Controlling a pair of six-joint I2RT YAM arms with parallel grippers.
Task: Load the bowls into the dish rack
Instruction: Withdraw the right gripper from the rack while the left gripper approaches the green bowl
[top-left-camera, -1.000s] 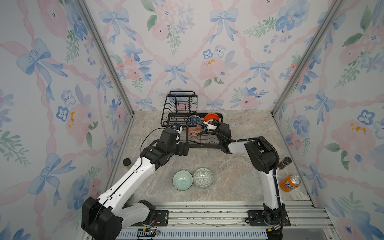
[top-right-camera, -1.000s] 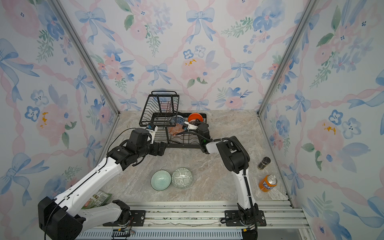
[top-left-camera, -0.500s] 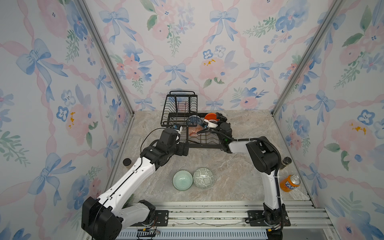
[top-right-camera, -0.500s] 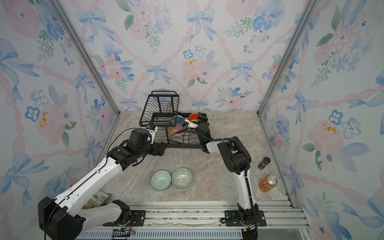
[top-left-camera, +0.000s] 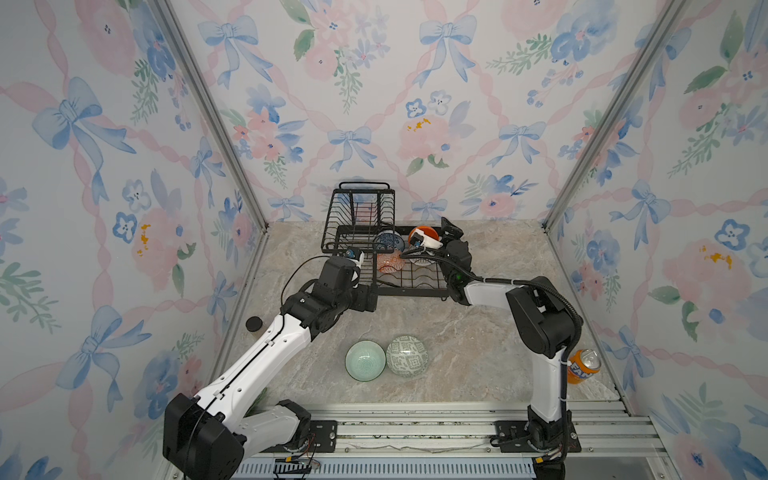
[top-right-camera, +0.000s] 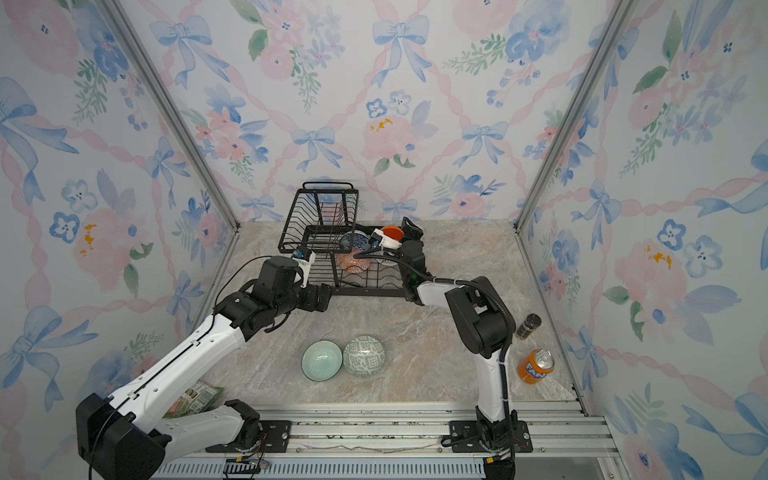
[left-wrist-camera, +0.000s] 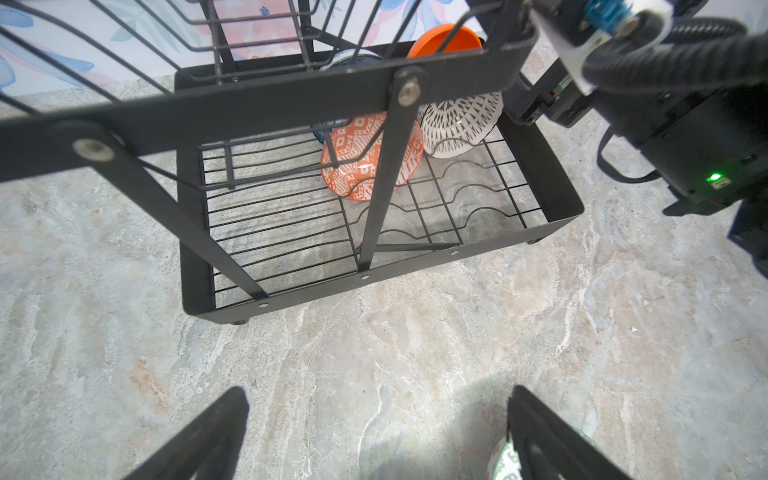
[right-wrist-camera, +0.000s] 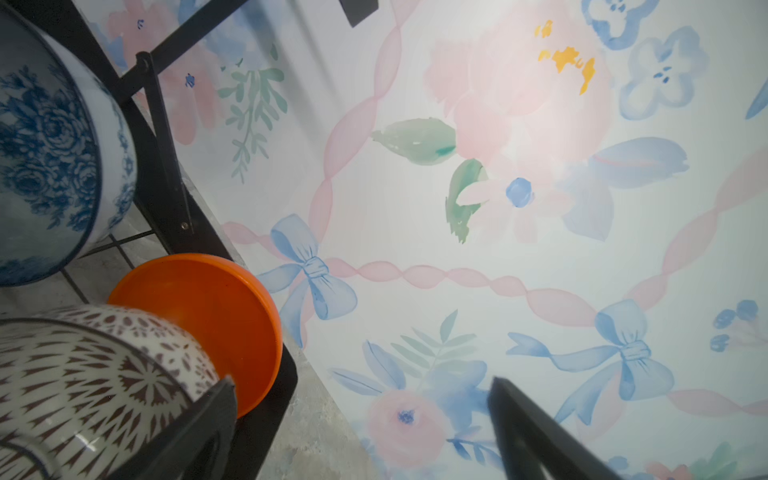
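Your right gripper (right-wrist-camera: 361, 436) sits at the right rear corner of the dish rack (top-left-camera: 411, 292), jaws wide and nothing between them. One finger is just beside the white lattice bowl (right-wrist-camera: 91, 382); can't tell if it touches. Four bowls are in the lower tray, all tilted: the blue-patterned bowl (right-wrist-camera: 41, 166), the plain orange bowl (right-wrist-camera: 216, 324), the lattice one, and the orange-white geometric bowl (left-wrist-camera: 365, 158). Your left gripper (left-wrist-camera: 374, 436) hovers over the table (top-left-camera: 457, 332) just in front of the rack, jaws wide and empty. Two bowls sit on the table right beside each other, well apart from the rack: the pale green bowl (top-left-camera: 365, 360) and the grey-green geometric bowl (top-left-camera: 407, 356).
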